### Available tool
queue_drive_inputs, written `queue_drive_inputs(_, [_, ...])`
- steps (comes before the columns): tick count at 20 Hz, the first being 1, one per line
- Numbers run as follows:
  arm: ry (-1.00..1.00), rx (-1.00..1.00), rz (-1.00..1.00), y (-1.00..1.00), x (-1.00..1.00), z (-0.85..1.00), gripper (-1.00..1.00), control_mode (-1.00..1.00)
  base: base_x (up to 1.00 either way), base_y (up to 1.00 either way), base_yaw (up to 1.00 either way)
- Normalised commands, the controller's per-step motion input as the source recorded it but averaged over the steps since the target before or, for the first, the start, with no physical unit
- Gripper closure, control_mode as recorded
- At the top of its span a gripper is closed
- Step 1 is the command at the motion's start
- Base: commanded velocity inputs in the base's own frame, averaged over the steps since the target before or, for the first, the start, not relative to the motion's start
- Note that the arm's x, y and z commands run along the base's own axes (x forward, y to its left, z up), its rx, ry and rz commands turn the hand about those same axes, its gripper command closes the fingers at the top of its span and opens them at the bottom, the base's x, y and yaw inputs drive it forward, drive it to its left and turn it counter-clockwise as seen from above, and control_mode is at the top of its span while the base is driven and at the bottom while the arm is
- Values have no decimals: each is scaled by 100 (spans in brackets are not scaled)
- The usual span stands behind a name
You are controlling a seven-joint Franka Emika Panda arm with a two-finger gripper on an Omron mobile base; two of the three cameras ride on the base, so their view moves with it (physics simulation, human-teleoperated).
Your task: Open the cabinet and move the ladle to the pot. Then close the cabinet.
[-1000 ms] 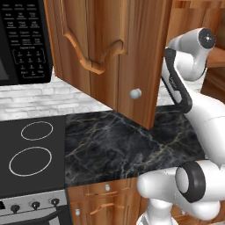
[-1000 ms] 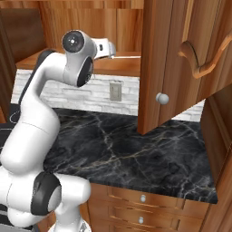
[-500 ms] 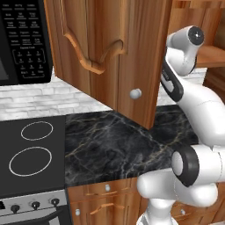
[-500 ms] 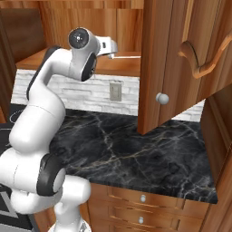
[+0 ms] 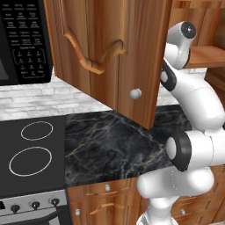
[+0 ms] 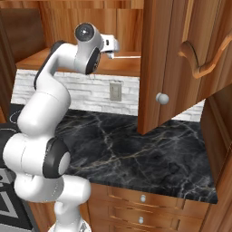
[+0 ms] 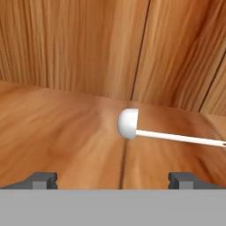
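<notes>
We see the two small dark tips of the gripper (image 7: 112, 178) nearest to us in the hand view, standing wide apart with nothing between them and touching nothing. Just beyond them, lying on the smooth wooden shelf (image 7: 57, 132), is a white ladle (image 7: 145, 130) with a rounded bowl and a thin straight handle running off to one side. Behind it rises the wood-grained back wall of the large reddish-brown wooden cabinet (image 6: 131, 27). From the right base view, the white arm reaches up into that cabinet, whose wide arched door (image 6: 181, 59) with its small round silver knob (image 6: 161, 98) hangs swung open over the black marble counter (image 6: 136, 154). We judge the door-opening step done and the reach for the ladle in hand. Next, the tips would need to advance, straddle the thin handle and close.
</notes>
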Motion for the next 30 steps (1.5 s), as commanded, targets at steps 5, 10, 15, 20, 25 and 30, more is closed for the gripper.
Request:
queue_drive_inputs(5, [0, 0, 0, 0, 37, -4, -100, -100, 0, 0, 0])
queue_drive_inputs(10, [0, 0, 0, 0, 38, -15, -100, -100, 0, 0, 0])
queue_drive_inputs(15, [0, 0, 0, -1, 32, -10, -100, -100, 0, 0, 0])
queue_drive_inputs(20, [0, 0, 0, -1, 31, -6, -100, -100, 0, 0, 0])
queue_drive_inputs(25, [0, 0, 0, -5, 32, -8, -100, -100, 0, 0, 0])
queue_drive_inputs(30, [1, 0, 0, -10, 27, -3, -100, -100, 0, 0, 0])
